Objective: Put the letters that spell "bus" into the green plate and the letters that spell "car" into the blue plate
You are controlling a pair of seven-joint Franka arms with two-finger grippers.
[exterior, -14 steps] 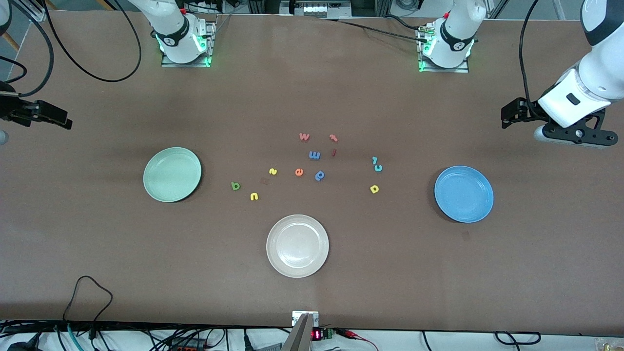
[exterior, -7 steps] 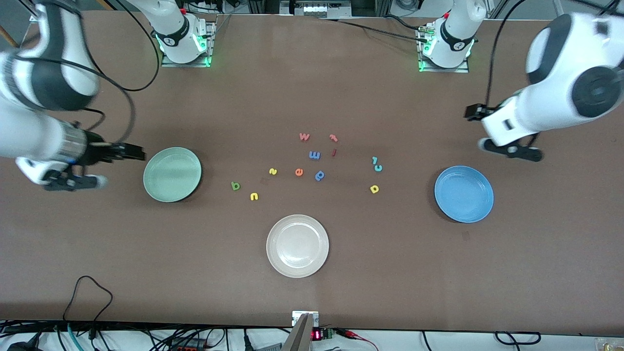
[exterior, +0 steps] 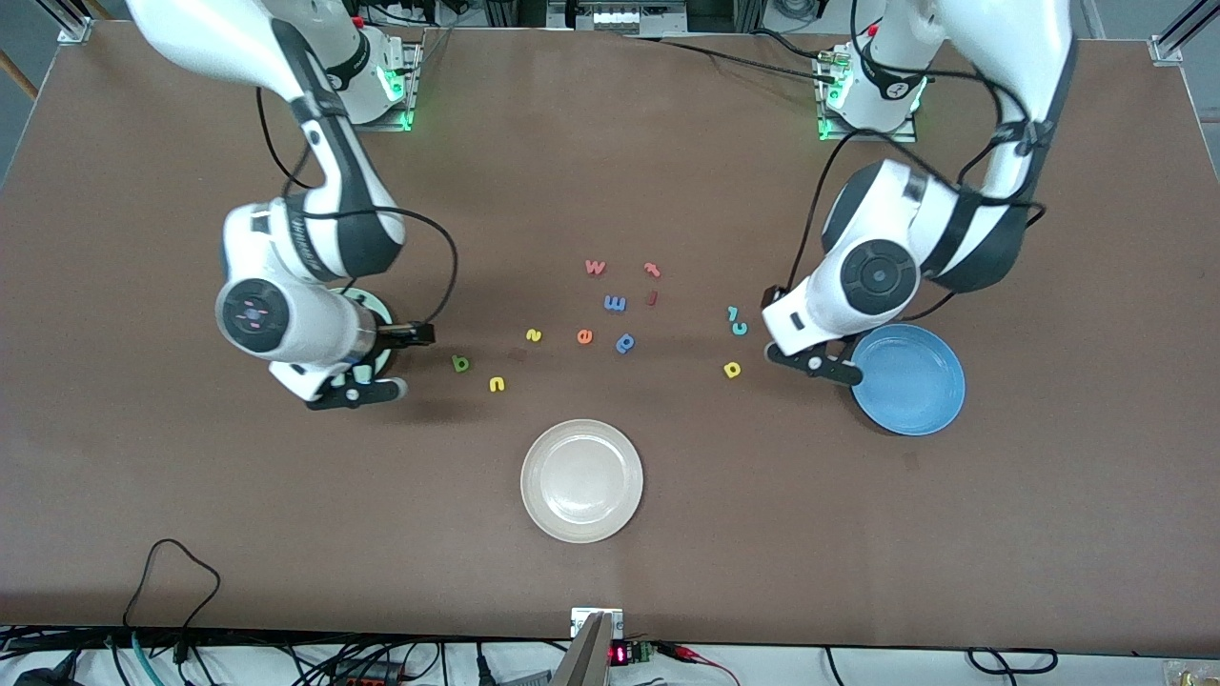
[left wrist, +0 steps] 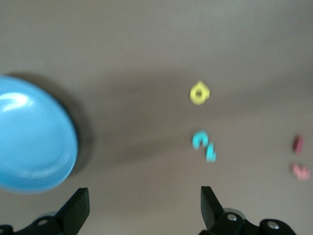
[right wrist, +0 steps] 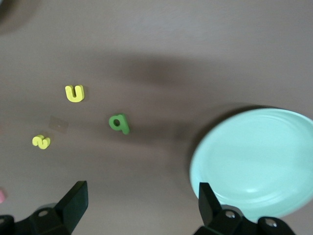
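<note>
Two arms have just swung in from the counter's ends toward the scattered letters, so sorting is only beginning and no letter is in a plate yet. The right claw (exterior: 367, 373) now hangs over the round pale mint-green plate (right wrist: 259, 161), fingers spread wide and empty; the left claw (exterior: 810, 354) hangs beside the round bright blue plate (exterior: 910, 381), at its rim toward the middle of the counter, also spread wide and empty.

Just beside the green plate lie the dark green foam "b" (exterior: 461, 363), the yellow foam "u" (exterior: 497, 384) and the yellow foam "s" (exterior: 534, 334). Near the blue plate lie the teal foam "c" (exterior: 740, 328), touching or nearly touching the teal foam "r" (exterior: 732, 312), with the yellow foam "a" (exterior: 732, 369) closer to the camera.

Distractors crowd the middle: an orange foam "e" (exterior: 584, 335) close by the "s", blue and red foam letters, and a round cream-white plate (exterior: 581, 481) toward the counter's front edge. Picking "c" cleanly off "r" looks fiddly.
</note>
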